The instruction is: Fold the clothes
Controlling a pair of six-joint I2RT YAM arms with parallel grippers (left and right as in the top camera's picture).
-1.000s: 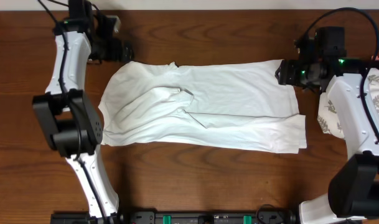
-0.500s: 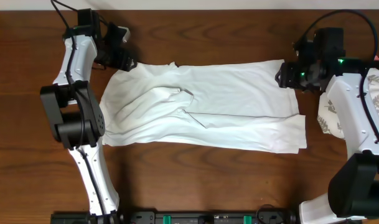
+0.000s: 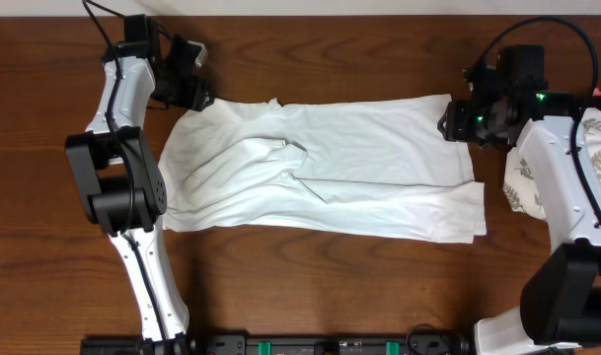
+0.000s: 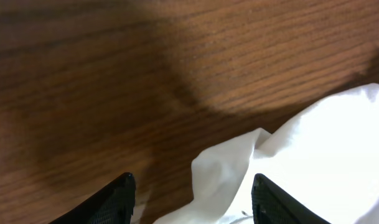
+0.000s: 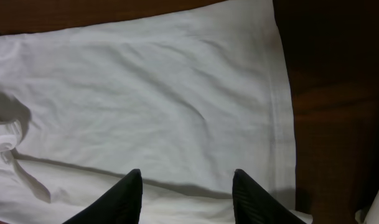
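Surface: dark wooden table point(image 3: 310, 286); we find one garment on it.
Garment: white T-shirt point(image 3: 359, 168), spread lengthwise mid-table, partly folded, rumpled towards its left end.
Left gripper point(image 3: 197, 95): at the shirt's far-left corner; we note the jaws apart, with a cloth corner between them, unclamped.
Right gripper point(image 3: 456, 120): at the far-right corner; jaws apart over the hem, grasping nothing.
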